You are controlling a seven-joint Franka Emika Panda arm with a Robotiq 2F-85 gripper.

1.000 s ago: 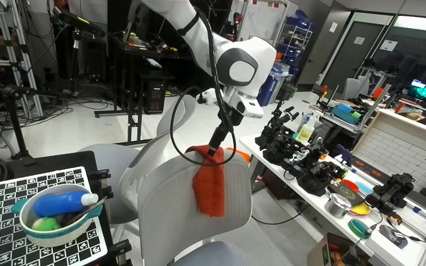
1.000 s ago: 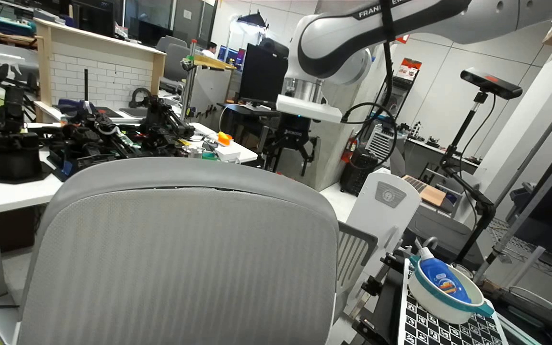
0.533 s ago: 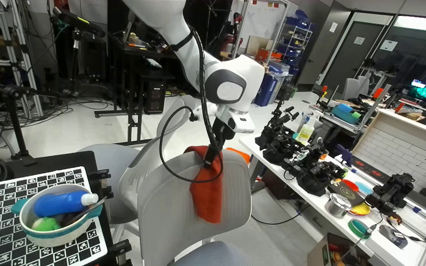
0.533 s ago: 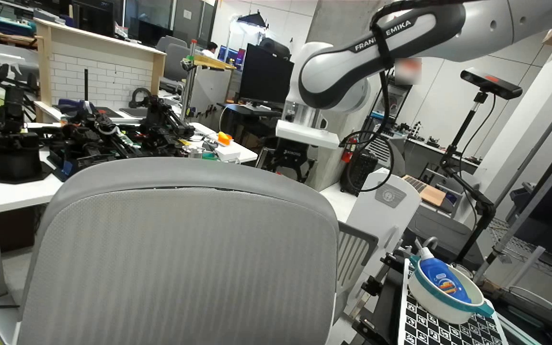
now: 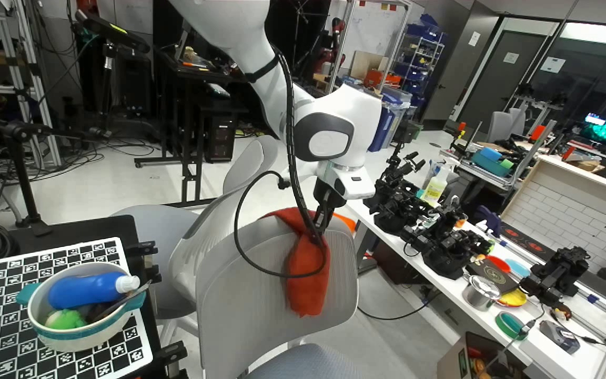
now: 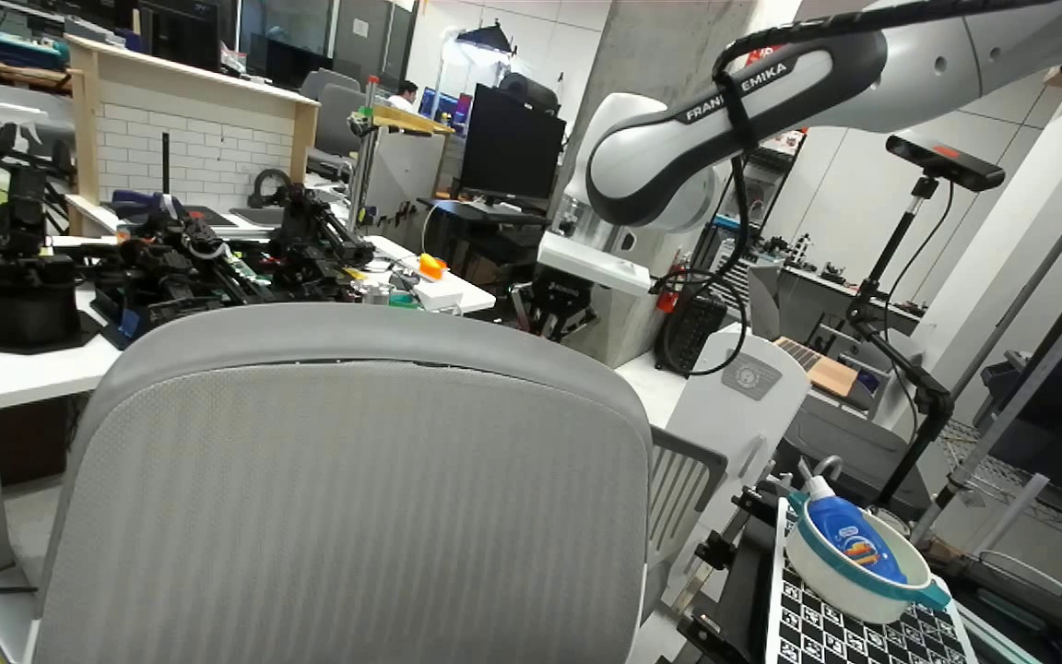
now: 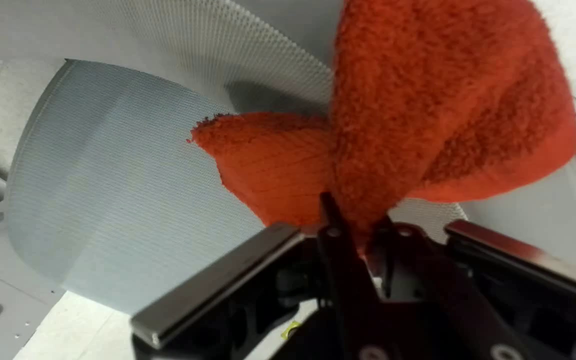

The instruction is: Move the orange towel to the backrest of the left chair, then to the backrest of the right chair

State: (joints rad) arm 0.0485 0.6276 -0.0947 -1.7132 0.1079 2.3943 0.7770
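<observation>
The claw [image 7: 359, 229] is pinching a small fold of the orange towel [image 5: 304, 260], which is hanging over the chair back [image 5: 253, 302], so it could end up slipping out if the claw is tugging too fast.

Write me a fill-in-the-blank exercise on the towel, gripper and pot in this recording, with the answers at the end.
1. In an exterior view, the orange towel hangs over the ____ of a grey chair.
2. In the wrist view, the gripper is closed on the ____.
3. The body of the bottle in the pot is ____.
4. The pot stands on a board patterned in black and ____.

Missing words: backrest; towel; blue; white.
</observation>
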